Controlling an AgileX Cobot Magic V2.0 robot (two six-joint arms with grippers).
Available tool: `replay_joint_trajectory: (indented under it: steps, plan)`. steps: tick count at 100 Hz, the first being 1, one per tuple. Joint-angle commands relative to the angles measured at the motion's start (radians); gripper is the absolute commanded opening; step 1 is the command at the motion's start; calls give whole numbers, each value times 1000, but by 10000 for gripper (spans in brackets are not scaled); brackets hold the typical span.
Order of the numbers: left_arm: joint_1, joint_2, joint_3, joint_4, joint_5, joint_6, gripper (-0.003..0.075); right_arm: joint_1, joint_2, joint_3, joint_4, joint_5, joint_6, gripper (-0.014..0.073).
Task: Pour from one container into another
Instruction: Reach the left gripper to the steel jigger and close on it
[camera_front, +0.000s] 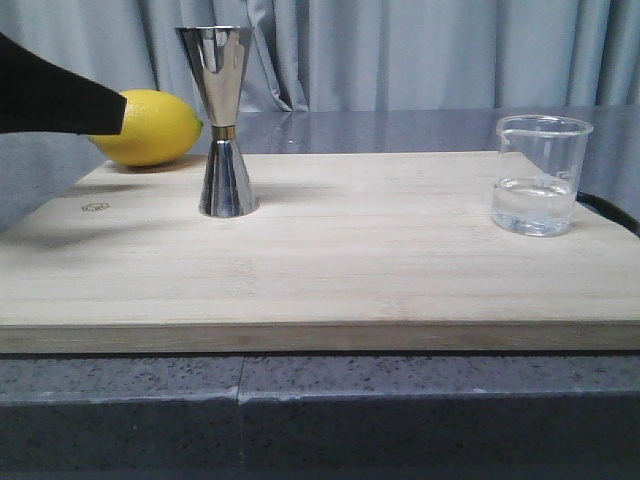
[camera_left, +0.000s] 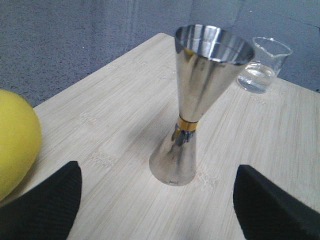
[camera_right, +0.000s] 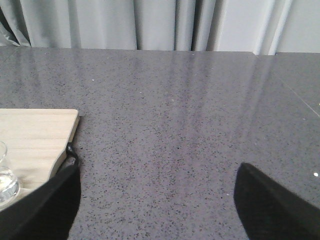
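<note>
A pale bamboo board (camera_front: 330, 250) with fine straight grain lay on a speckled dark grey stone counter (camera_front: 300, 400), grey pleated curtains (camera_front: 400, 50) hanging behind.

The jigger (camera_front: 221, 120), polished steel in an hourglass of two cones with a thin gold band at its waist, stood upright on the left part of the board, mirror-bright, wider cone upward. Behind it to the left, a smooth yellow lemon (camera_front: 150, 128) rested at the board's back edge.

The beaker (camera_front: 538, 175), small, clear glass with a pouring lip, stood upright at the board's right side, well apart from the jigger, with a shallow layer of clear liquid in its base.

The left end effector (camera_left: 160, 200) was released, its two matte black fingers (camera_left: 47, 207) spread wide, with the jigger's base standing between and just beyond them, untouched. In the front view only a black part of that arm showed at the left edge, before the lemon.

The right end effector (camera_right: 160, 200) was likewise released, fingers spread over bare counter beside the board's rounded corner, the beaker near one finger, holding nothing.
</note>
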Motion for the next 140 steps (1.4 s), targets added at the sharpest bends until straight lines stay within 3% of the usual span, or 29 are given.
replay_joint_trajectory:
  steps: [1,44,82,94,120,140]
  plan:
    - [-29,-10,-25,-83,107,52,575,-8,22,-34,-8,-67,-11,566]
    - [-212,95,-26,-300,107,245,575,-8,22,-34,-8,-67,-11,566]
    - [-283,164,-99,-326,107,251,568,-8,22,-34,-8,-66,-11,566]
    - [-283,164,-104,-326,107,251,520,-8,22,-34,-8,-66,-11,566]
    - [-283,164,-109,-326,107,251,323,-8,22,-34,-8,-66,-11,566]
    - [-283,164,-109,-326,107,251,239,-8,22,-34,-8,-66,-11,566]
